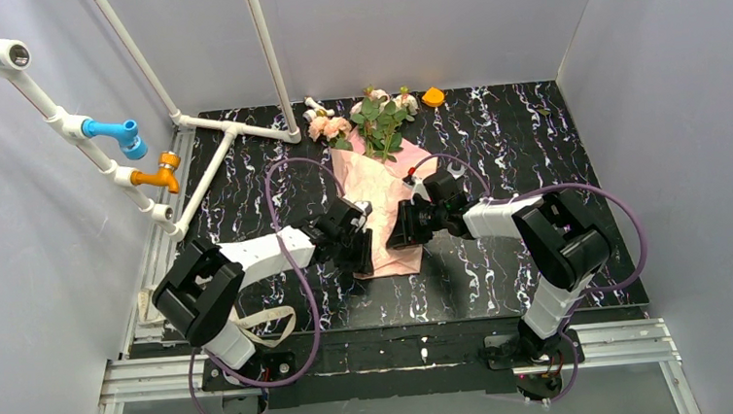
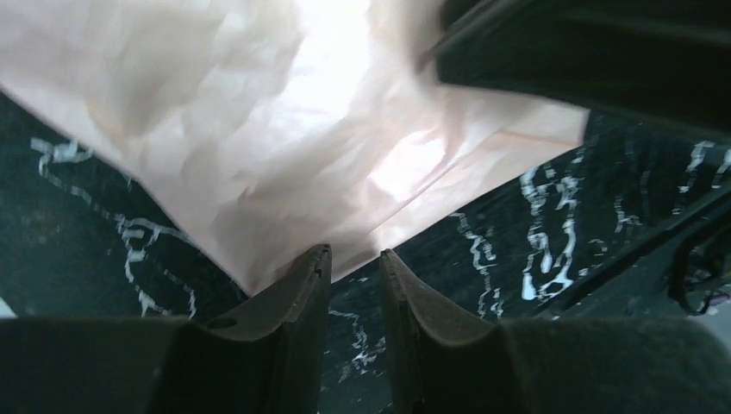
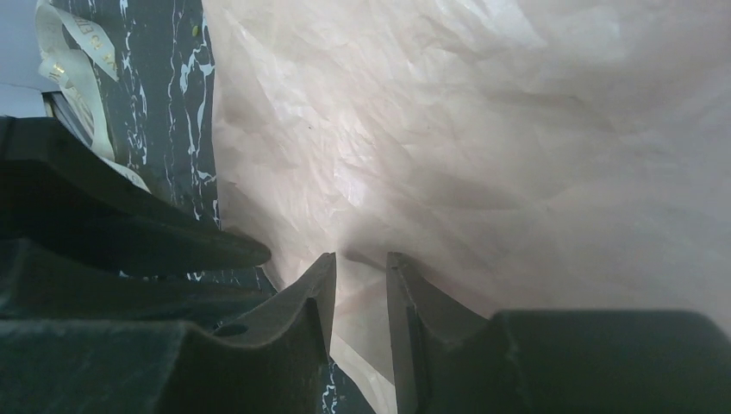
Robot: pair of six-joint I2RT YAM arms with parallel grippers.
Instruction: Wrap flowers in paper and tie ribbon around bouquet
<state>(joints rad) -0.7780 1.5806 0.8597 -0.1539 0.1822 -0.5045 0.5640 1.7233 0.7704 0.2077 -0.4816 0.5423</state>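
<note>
Fingertips fill the bottom of both wrist views. L gripper: jaws a narrow gap apart, dark table showing thru the gap, nothing btwn them. The near corner of the paper sits right at one fingertip, touching or just beside it. R gripper: jaws also a narrow gap apart, tips against the paper w/ creases running in toward them. Pink sheet shows in that gap, but can't tell if a fold is actually pinched. From the top cam the two grippers flank the paper's near half, L at its left edge, R at its right edge, facing each other. The paper lies lengthwise mid-table, pink face up, narrower at the near end, wider at the far end. At that far end lie the flowers, stems & leaves on top of the sheet, blooms past its far edge, close to the back wall. The ribbon lies limp at the table's near-left edge by the L arm base, well apart from the paper, not around anything. A small orange object sits at the back, just right of the blooms.
</note>
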